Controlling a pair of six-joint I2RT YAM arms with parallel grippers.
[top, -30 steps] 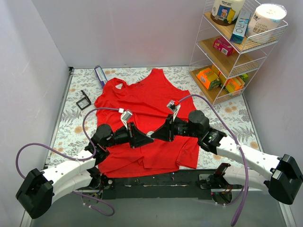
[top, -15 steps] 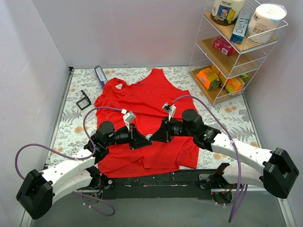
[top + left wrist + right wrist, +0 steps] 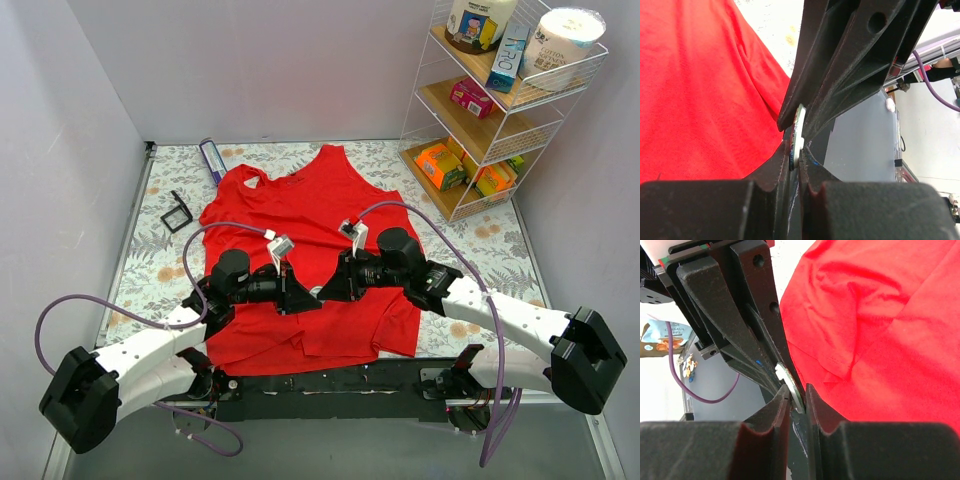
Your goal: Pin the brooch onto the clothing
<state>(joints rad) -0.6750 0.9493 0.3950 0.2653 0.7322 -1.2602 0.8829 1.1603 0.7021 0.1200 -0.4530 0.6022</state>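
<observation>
Both arms are reaching in from the near edge and meet nose to nose over the lower middle of the top (image 3: 300, 205), a bit up from its hem. The left tool (image 3: 312, 299) and right tool (image 3: 325, 292) are basically tip to tip, with the brooch (image 3: 316, 291) sandwiched right where they meet.

From the left wrist cam you see the brooch edge-on, a thin pale sliver standing nearly upright. Its lower part sits in the narrow slot between the left fingers (image 3: 782, 175), and the right tool's fingers come down from above and close on its upper part. The right wrist cam shows the same from the other side: the disc is tilted and sits in the slim gap between the right fingers (image 3: 775, 415), with the left tool's fingers squeezed on it from the upper left. So both tools are narrowed down onto the brooch. I honestly can't tell if it touches the fabric.

The top lies spread on the flowery tabletop (image 3: 160, 270), neck pointing away from the arm bases, with some wrinkles near the hem. A wire shelf (image 3: 432, 100) holding boxes stands at the far right corner.
</observation>
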